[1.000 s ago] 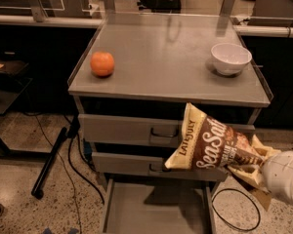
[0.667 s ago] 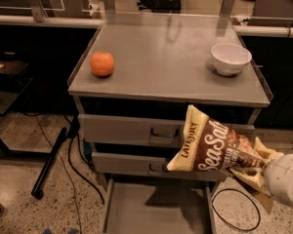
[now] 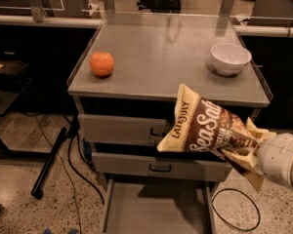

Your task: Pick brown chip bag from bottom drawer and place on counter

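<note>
The brown chip bag (image 3: pixel 205 129), dark brown and cream with white "Sea Salt" lettering, hangs in the air in front of the two drawer fronts, tilted up to the left. My gripper (image 3: pixel 246 152) is at the right edge of the view, shut on the bag's right end, with the white arm (image 3: pixel 282 159) behind it. The bottom drawer (image 3: pixel 156 211) is pulled open below, its grey floor bare. The counter (image 3: pixel 161 52) is the flat grey cabinet top above and behind the bag.
An orange (image 3: pixel 102 64) sits on the counter's left side and a white bowl (image 3: pixel 230 58) on its right. Black cables (image 3: pixel 73 155) and a dark bar lie on the speckled floor to the left. A cable loop lies at the lower right.
The bag and my gripper have risen slightly, with the bag's top corner now closer to the counter's front edge. Nothing else has moved.
</note>
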`<state>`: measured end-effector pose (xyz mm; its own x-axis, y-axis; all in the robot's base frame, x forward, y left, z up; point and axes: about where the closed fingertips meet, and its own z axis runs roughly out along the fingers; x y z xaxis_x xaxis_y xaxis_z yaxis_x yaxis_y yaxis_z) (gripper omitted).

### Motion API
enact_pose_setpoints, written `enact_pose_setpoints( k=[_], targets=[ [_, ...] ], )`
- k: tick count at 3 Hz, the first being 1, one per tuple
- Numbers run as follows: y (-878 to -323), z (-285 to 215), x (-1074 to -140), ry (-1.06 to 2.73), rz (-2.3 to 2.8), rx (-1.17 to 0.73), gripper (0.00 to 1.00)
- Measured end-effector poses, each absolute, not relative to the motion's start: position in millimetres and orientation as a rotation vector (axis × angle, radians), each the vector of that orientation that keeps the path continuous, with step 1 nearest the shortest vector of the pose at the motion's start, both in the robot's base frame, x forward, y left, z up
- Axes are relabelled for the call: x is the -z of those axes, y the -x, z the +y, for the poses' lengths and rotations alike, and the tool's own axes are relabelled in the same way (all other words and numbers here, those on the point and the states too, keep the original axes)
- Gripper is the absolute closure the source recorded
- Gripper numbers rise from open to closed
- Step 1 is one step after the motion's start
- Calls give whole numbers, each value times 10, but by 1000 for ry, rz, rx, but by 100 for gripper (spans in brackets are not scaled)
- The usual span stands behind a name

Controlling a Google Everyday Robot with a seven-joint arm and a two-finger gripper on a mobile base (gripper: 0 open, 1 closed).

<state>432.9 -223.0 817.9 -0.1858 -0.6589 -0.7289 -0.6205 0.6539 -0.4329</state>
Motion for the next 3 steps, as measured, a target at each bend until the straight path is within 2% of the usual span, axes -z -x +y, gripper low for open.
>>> enact_pose_setpoints(
  k=[1,3],
  targets=[
    [-4591,-1980,-8578,1035,1785,45,100],
    [-4707,-1878,-8715,1039,1750,39,100]
  ],
)
